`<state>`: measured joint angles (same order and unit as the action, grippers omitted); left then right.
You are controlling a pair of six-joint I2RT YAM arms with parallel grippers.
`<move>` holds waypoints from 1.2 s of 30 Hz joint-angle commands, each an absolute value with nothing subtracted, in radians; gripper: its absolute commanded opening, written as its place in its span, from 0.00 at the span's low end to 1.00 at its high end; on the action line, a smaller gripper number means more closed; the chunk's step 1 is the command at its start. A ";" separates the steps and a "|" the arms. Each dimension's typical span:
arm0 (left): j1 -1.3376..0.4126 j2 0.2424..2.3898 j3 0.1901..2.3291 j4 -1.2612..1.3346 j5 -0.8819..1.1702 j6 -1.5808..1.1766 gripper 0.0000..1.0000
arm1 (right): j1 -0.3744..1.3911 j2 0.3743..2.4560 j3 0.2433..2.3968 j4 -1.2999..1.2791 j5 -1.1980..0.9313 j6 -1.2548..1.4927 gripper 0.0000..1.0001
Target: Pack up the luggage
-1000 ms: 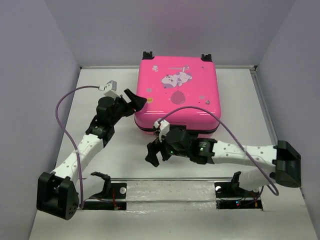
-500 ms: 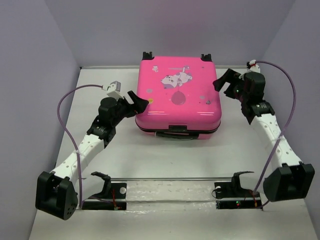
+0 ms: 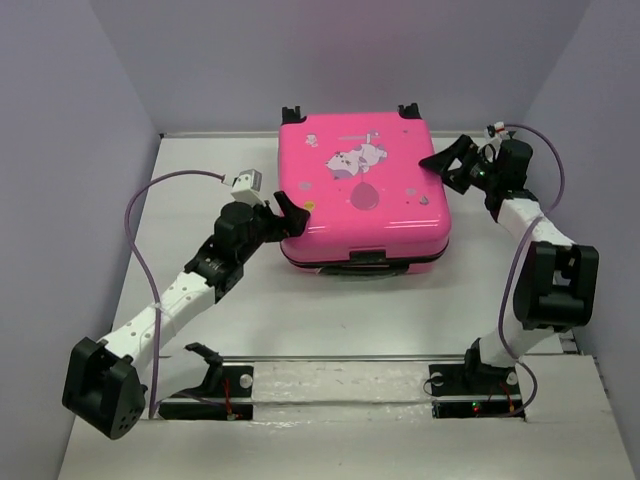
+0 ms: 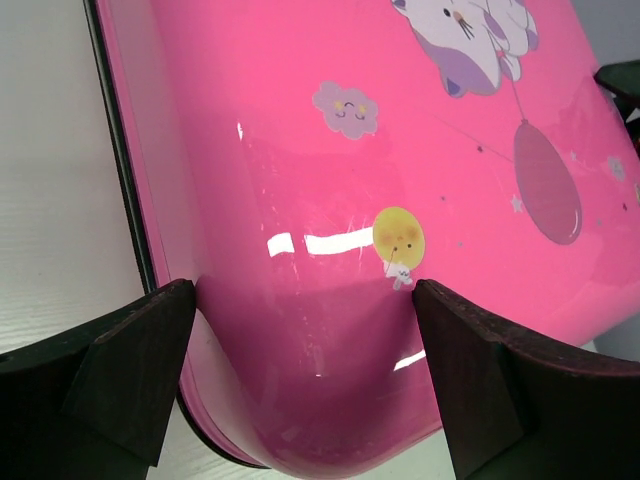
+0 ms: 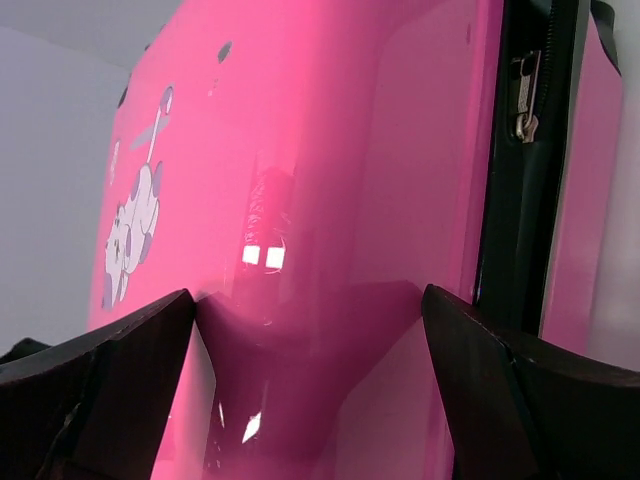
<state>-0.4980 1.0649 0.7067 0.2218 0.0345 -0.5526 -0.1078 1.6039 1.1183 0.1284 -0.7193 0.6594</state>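
The hot-pink luggage point(image 3: 362, 200) lies flat and closed at the back middle of the table, cartoon print up, black wheels at its far edge and its handle facing me. My left gripper point(image 3: 293, 214) is open, its jaws straddling the near left corner of the shell; the left wrist view shows that gripper point(image 4: 305, 385) with the luggage corner point(image 4: 330, 330) between its dark fingers point(image 4: 130, 370). My right gripper point(image 3: 447, 163) is open at the far right edge; the right wrist view shows that gripper point(image 5: 310, 395) against the luggage side point(image 5: 330, 200) beside the black zip seam point(image 5: 525, 170).
Grey walls close in the white table point(image 3: 200, 180) at the left, back and right. A metal rail with two arm mounts point(image 3: 340, 375) runs along the near edge. Purple cables point(image 3: 135, 215) loop off both arms.
My right arm swung from the luggage's near edge to its far right side. My left gripper moved in onto the near left corner. The luggage shifted slightly right.
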 commanded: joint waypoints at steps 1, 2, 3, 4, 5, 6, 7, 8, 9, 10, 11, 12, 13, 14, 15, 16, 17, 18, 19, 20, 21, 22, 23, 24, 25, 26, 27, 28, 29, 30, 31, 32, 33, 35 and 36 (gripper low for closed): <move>-0.662 1.061 0.713 0.327 0.149 -0.600 0.99 | -0.006 1.741 1.167 0.190 -1.072 0.747 1.00; -0.684 1.063 0.715 0.330 0.140 -0.604 0.99 | 0.033 1.762 1.221 0.190 -1.089 0.753 1.00; -0.702 1.063 0.718 0.331 0.124 -0.609 0.99 | 0.053 1.811 1.256 0.187 -1.097 0.758 1.00; -0.721 1.060 0.719 0.331 0.117 -0.614 0.99 | 0.076 1.812 1.296 0.181 -1.106 0.764 1.00; -0.760 1.057 0.721 0.337 0.109 -0.620 0.99 | 0.096 1.871 1.343 0.167 -1.118 0.765 1.00; -0.782 1.048 0.724 0.341 0.089 -0.623 0.99 | 0.133 1.905 1.456 0.122 -1.140 0.762 1.00; -0.802 1.043 0.735 0.341 0.078 -0.624 0.99 | 0.149 1.971 1.516 0.092 -1.143 0.753 1.00; -0.817 1.042 0.741 0.341 0.072 -0.626 0.99 | 0.159 2.002 1.576 0.060 -1.146 0.750 1.00; -0.845 1.035 0.747 0.341 0.068 -0.626 0.99 | 0.169 2.026 1.629 0.028 -1.150 0.749 1.00; -0.857 1.034 0.762 0.341 0.064 -0.629 0.99 | 0.169 2.045 1.710 0.023 -1.155 0.758 1.00; -0.867 1.032 0.768 0.341 0.064 -0.629 0.99 | 0.169 2.068 1.739 0.020 -1.157 0.782 1.00; -0.876 1.035 0.775 0.339 0.064 -0.629 0.99 | 0.169 2.071 1.765 0.015 -1.155 0.785 1.00; -0.888 1.037 0.794 0.341 0.067 -0.633 0.99 | 0.169 2.074 1.813 0.009 -1.155 0.788 1.00; -0.894 1.042 0.808 0.341 0.067 -0.627 0.99 | 0.169 2.077 1.836 0.003 -1.157 0.787 1.00; -0.900 1.054 0.822 0.341 0.066 -0.621 0.99 | 0.169 2.080 1.857 -0.035 -1.155 0.785 1.00; -0.911 1.074 0.853 0.341 0.067 -0.615 0.99 | 0.169 2.083 1.896 -0.050 -1.146 0.776 1.00; -0.914 1.074 0.871 0.339 0.071 -0.608 0.99 | 0.169 2.083 1.916 -0.075 -1.146 0.761 1.00; -0.916 1.084 0.888 0.331 0.075 -0.598 0.99 | 0.169 2.085 1.937 -0.109 -1.137 0.735 1.00; -0.916 1.095 0.928 0.306 0.054 -0.589 0.99 | 0.169 2.077 1.960 -0.212 -1.090 0.695 1.00; -0.916 1.092 0.945 0.296 0.039 -0.580 0.99 | 0.169 2.069 1.985 -0.275 -1.048 0.604 1.00; -0.916 1.082 0.960 0.279 0.019 -0.553 0.99 | 0.169 2.060 2.020 -0.357 -0.979 0.569 1.00; -0.916 1.072 1.003 0.258 -0.054 -0.539 0.99 | 0.169 2.028 2.026 -0.373 -0.954 0.543 1.00; -0.914 1.063 1.021 0.212 -0.084 -0.523 0.99 | 0.169 2.005 2.025 -0.379 -0.931 0.513 1.00; -0.914 1.052 1.035 0.197 -0.112 -0.509 0.99 | 0.169 1.978 2.017 -0.379 -0.913 0.499 1.00; -0.913 1.031 1.064 0.160 -0.151 -0.480 0.99 | 0.160 1.909 1.994 -0.377 -0.870 0.480 1.00; -0.907 1.025 1.080 0.137 -0.170 -0.468 0.99 | 0.160 1.875 1.981 -0.376 -0.844 0.465 1.00; -0.885 1.016 1.092 0.115 -0.185 -0.459 0.99 | 0.160 1.840 1.965 -0.376 -0.827 0.439 1.00; -0.868 0.996 1.101 0.086 -0.205 -0.447 0.99 | 0.160 1.771 1.929 -0.371 -0.812 0.419 1.00; -0.847 0.986 1.098 0.078 -0.213 -0.448 0.99 | 0.160 1.735 1.904 -0.367 -0.805 0.410 1.00; -0.780 0.965 1.089 0.075 -0.216 -0.454 0.99 | 0.160 1.700 1.875 -0.353 -0.781 0.405 1.00; -0.734 0.954 1.068 0.075 -0.192 -0.478 0.99 | 0.160 1.663 1.802 -0.342 -0.770 0.400 1.00; -0.680 0.950 1.056 0.075 -0.169 -0.494 0.99 | 0.160 1.628 1.757 -0.325 -0.766 0.400 1.00; -0.564 0.943 1.045 0.075 -0.129 -0.505 0.99 | 0.160 1.556 1.709 -0.296 -0.750 0.405 0.99; -0.444 0.945 1.005 0.086 -0.085 -0.570 0.99 | 0.169 1.485 1.565 -0.269 -0.732 0.413 0.99; -0.387 0.953 0.988 0.106 -0.062 -0.590 0.99 | 0.169 1.415 1.513 -0.227 -0.727 0.416 0.99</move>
